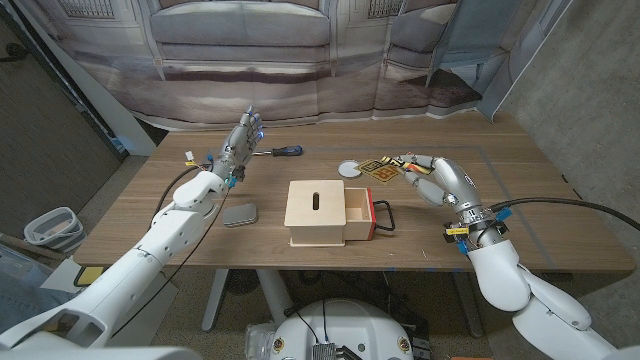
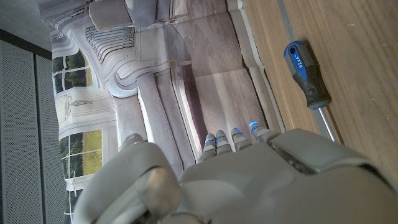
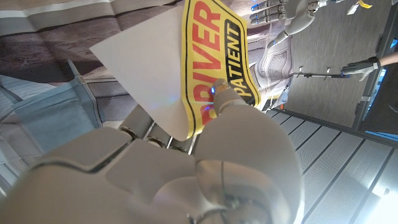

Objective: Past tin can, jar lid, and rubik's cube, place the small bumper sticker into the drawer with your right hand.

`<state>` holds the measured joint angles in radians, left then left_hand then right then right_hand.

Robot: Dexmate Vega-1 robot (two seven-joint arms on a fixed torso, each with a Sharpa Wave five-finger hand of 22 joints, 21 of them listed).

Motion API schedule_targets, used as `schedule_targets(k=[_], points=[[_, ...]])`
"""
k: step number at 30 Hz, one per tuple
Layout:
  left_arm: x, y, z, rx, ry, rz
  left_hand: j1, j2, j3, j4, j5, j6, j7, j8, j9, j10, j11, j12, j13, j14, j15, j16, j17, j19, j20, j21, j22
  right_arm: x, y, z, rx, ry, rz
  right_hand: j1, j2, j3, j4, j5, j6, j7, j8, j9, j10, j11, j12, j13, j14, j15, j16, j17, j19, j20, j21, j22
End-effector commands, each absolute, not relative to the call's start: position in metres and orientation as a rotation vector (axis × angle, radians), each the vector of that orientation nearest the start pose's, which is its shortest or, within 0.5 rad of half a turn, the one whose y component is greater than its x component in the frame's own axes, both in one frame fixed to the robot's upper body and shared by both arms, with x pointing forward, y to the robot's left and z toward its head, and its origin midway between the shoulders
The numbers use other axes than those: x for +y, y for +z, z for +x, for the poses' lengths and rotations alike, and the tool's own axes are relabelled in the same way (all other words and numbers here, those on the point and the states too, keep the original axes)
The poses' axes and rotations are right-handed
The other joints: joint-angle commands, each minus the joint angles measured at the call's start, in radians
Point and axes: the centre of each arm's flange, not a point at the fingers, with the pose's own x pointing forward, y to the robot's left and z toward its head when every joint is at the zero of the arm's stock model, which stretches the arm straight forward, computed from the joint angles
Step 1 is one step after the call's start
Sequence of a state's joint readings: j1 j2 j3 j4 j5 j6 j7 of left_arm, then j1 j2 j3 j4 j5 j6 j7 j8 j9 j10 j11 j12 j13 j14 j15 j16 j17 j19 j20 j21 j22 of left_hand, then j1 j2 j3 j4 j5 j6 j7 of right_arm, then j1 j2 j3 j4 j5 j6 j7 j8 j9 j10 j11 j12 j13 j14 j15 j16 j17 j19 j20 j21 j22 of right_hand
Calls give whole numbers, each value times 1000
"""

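Observation:
My right hand [image 1: 436, 181] hovers over the table's right half and pinches the small bumper sticker [image 1: 379, 171] by one edge. Close up, the sticker [image 3: 211, 56] is yellow with red and black lettering and a white back, with my right hand's fingertips [image 3: 219, 93] on it. The wooden box [image 1: 316, 211] stands mid-table, its drawer [image 1: 357, 219] pulled out to the right, red-fronted with a black handle [image 1: 384, 215]. A white jar lid [image 1: 348, 169] lies just left of the sticker. A flat grey tin can [image 1: 240, 214] lies left of the box. My left hand [image 1: 243, 139] is raised, fingers straight, holding nothing.
A blue-handled screwdriver [image 1: 284, 152] [image 2: 305, 65] lies at the back of the table beside my left hand [image 2: 267, 180]. A printed backdrop hangs behind the table. A bin [image 1: 50, 228] stands on the floor at far left.

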<state>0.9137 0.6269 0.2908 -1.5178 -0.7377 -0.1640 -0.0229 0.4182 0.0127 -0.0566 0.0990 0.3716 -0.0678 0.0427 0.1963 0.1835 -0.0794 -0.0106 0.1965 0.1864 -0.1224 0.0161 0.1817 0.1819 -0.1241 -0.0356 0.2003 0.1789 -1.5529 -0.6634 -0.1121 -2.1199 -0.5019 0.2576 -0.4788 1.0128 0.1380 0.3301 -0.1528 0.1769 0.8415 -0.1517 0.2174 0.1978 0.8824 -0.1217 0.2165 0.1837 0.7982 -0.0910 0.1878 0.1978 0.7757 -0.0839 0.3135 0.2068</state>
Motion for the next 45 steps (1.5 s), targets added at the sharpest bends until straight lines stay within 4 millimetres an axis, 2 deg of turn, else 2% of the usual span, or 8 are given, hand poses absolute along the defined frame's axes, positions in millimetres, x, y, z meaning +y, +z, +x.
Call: schedule_targets(k=[1,13,33,45], points=[[311,7,621,-590,-236,-46,6,9,-4,2,6,0,1,0,3,-6,-3,4,0,-3,4,6,1,-6,-10,1,2,-221,-65,426,-1068,-37,-856,12,2,9,1,0,-7,-1,-9,3,-5,-3,-2,5,-10,-133,4,3,-3,-123,0,3],[310,5,620,-584,-233,-46,6,10,-7,2,6,0,0,0,3,-6,-1,4,0,-4,4,5,1,-10,-8,0,2,-212,-62,423,-1093,16,-854,4,-3,6,9,-2,-26,7,-17,4,-13,3,-5,5,-20,-128,4,4,-9,-119,-1,3],[310,-1,614,-593,-240,-52,7,11,-11,2,6,-1,-2,-1,3,-8,-3,3,0,-4,5,5,1,-12,-4,0,2,-196,-61,412,-1120,84,-871,-46,-29,-19,31,-1,-57,14,-24,5,-38,22,-12,6,-46,-121,3,5,-28,-105,-9,0],[311,1,610,-597,-237,-47,8,12,-13,2,6,0,-2,0,3,-8,-5,4,0,-4,5,5,1,-12,-3,0,2,-182,-59,419,-1138,110,-870,-51,-20,-17,35,1,-57,15,-21,5,-41,13,-11,6,-48,-116,6,7,-30,-104,-10,-1]])
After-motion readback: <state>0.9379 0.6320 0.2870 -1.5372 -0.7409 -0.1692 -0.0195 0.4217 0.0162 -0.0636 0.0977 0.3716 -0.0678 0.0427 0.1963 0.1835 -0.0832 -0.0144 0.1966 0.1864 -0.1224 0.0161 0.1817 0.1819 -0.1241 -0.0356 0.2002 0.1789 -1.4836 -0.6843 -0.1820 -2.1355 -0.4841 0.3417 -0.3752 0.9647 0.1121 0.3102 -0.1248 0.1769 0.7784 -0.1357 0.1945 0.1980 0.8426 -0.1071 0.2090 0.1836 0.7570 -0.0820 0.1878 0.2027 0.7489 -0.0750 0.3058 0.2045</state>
